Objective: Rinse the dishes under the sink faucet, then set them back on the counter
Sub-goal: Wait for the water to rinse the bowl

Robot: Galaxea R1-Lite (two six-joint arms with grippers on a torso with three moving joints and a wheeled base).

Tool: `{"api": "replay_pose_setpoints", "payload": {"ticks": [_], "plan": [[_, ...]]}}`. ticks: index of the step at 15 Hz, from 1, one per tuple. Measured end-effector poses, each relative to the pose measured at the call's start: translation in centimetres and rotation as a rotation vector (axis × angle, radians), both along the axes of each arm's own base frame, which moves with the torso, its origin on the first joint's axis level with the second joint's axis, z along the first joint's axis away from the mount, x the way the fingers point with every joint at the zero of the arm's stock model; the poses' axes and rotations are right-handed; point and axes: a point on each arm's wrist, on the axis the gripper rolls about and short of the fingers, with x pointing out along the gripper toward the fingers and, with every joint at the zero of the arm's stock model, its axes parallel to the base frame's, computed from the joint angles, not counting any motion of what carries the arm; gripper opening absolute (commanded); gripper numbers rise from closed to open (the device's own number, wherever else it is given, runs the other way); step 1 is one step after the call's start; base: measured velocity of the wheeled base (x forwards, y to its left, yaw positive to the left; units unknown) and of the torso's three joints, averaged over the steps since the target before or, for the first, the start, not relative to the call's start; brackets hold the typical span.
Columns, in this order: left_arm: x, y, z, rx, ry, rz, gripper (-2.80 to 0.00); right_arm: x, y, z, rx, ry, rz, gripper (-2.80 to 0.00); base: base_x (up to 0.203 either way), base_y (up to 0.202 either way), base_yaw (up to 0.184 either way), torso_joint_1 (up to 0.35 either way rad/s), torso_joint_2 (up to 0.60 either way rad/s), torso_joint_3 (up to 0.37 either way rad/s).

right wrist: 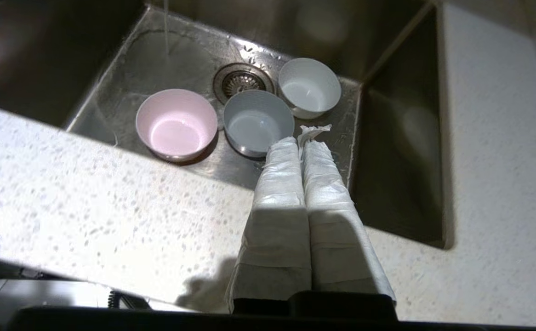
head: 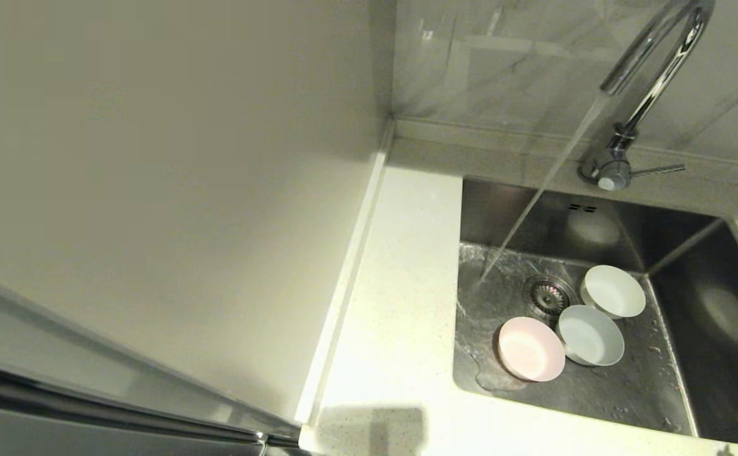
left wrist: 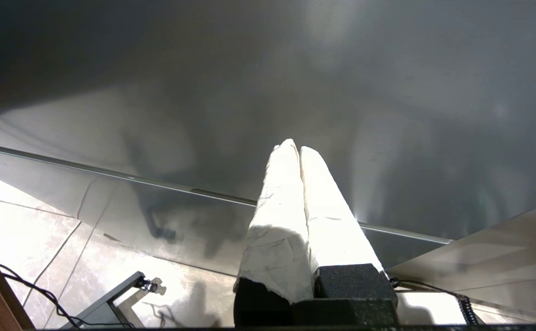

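Three bowls sit upright on the floor of the sink (head: 597, 392) around the drain (head: 547, 294): a pink one (head: 530, 349) (right wrist: 176, 123), a blue-grey one (head: 590, 335) (right wrist: 258, 120) and a grey-white one (head: 613, 291) (right wrist: 310, 86). The chrome faucet (head: 644, 76) runs; its stream (head: 533, 202) strikes the sink floor left of the drain, clear of all the bowls. My right gripper (right wrist: 301, 140), shut and empty, hovers over the counter's front edge (right wrist: 88, 207), pointing toward the blue-grey bowl. My left gripper (left wrist: 295, 149) is shut and empty, below counter level, out of the head view.
The off-white counter (head: 394, 316) runs along the sink's left and front. A cream wall panel (head: 154, 190) rises to the left. The faucet's lever (head: 657, 170) sticks out to the right at its base. A wet film spreads across the sink floor near the pink bowl.
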Motion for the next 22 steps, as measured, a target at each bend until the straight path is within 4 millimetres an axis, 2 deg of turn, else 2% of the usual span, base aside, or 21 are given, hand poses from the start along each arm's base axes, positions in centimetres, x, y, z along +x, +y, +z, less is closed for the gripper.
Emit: {"api": "replay_pose_setpoints", "payload": {"ticks": [5, 11, 15, 17, 22], "plan": [[0.0, 0.0, 0.0, 0.000, -0.001, 0.000, -2.80, -1.4, 0.2, -2.1, 0.006, -0.020, 0.099, -2.80, 0.000, 0.000, 0.000, 0.000, 0.00, 0.000], [0.0, 0.0, 0.0, 0.000, 0.000, 0.000, -2.80, -1.8, 0.3, -2.4, 0.002, -0.034, 0.155, -2.80, 0.000, 0.000, 0.000, 0.000, 0.00, 0.000], [0.0, 0.0, 0.0, 0.000, 0.000, 0.000, -2.80, -1.8, 0.2, -2.9, 0.187, 0.004, 0.102, -2.80, 0.000, 0.000, 0.000, 0.000, 0.00, 0.000], [0.0, 0.0, 0.0, 0.000, 0.000, 0.001, -2.80, -1.8, 0.3, -2.9, 0.140, 0.010, 0.127, -2.80, 0.000, 0.000, 0.000, 0.000, 0.00, 0.000], [0.0, 0.0, 0.0, 0.000, 0.000, 0.000, -2.80, -1.8, 0.3, -2.9, 0.153, 0.011, 0.128, -2.80, 0.000, 0.000, 0.000, 0.000, 0.00, 0.000]]}}
